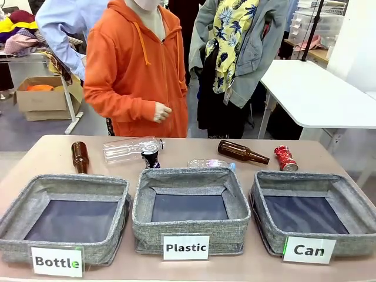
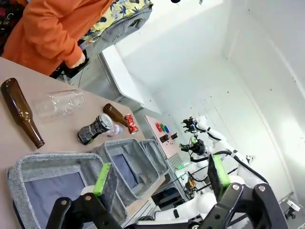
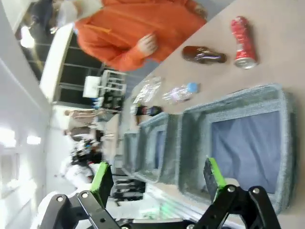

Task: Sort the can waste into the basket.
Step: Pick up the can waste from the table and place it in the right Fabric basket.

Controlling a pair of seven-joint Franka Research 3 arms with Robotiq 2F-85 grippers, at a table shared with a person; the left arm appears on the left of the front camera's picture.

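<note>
— So, how is the left gripper [image 2: 159, 174] holding itself?

— Spread wide. Its green-padded fingers [image 2: 102, 178] rise from the bottom edge of its wrist view with nothing between them. It hangs in the air over the near end of the basket row, clear of the table [image 2: 9, 143].

— And the right gripper [image 3: 157, 175]?

— The same pose, with the jaws parted and empty. It is poised above the Can basket [image 3: 285, 143], whose dark floor sits at the lower right of that view.

— Where is the can waste?

— The red can [image 1: 286, 158] lies crushed on its side, right of centre in the front view. It is just past the far rim of the Can basket and near the neck of a brown bottle [image 1: 242, 152]. The dark can [image 1: 150, 155] is left of centre, behind the far left corner of the Plastic basket [image 1: 191, 226]. It is hard against a clear bottle [image 1: 130, 148], though I cannot tell whether they touch.

— And the person [image 1: 132, 70]?

— Standing at the far side in orange, at the top of the frame. One hand [image 1: 161, 111] is loosely curled at the waist, above the tabletop and well apart from both cans.
</note>
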